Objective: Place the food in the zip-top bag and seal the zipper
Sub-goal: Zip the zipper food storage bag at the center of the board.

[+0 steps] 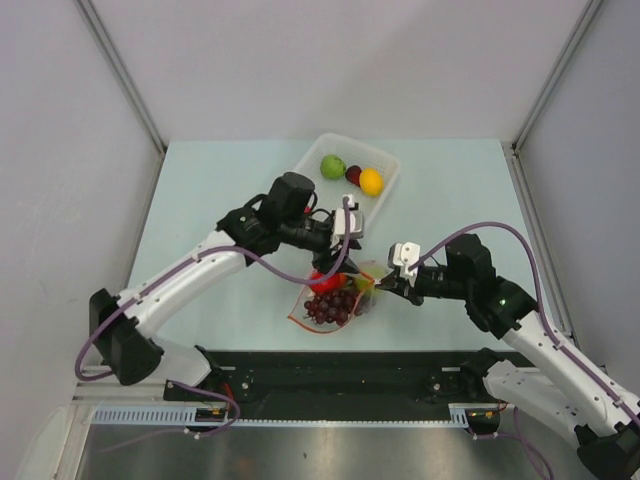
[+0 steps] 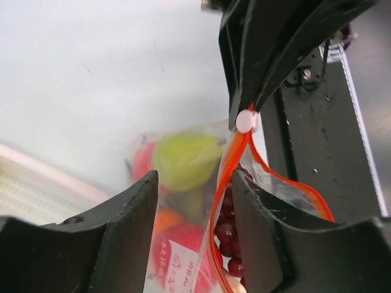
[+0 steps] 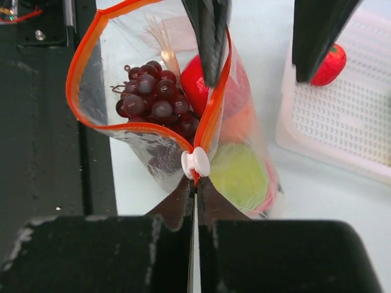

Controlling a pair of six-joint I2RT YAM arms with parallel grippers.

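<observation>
The zip-top bag (image 3: 125, 131) stands with its mouth open between both grippers. Its orange-red zipper (image 3: 85, 55) loops round the mouth to a white slider (image 3: 195, 162) at one end. Food shows inside: dark purple grapes (image 3: 153, 94), a red apple (image 3: 194, 82) and a green fruit (image 3: 239, 174). My right gripper (image 3: 197, 183) is shut on the zipper's end just behind the slider. My left gripper (image 2: 194, 183) is open and straddles one side of the mouth, one finger (image 3: 211, 36) inside the bag and the other (image 3: 317, 30) outside. From above, the bag (image 1: 335, 308) lies near the table's front edge.
The white tray (image 1: 385, 160) stands behind the bag and holds a green fruit (image 1: 332, 166), a dark fruit (image 1: 353, 174) and an orange (image 1: 371, 181). A red fruit (image 3: 330, 64) lies in its near end. The black base rail (image 1: 400, 370) runs along the front.
</observation>
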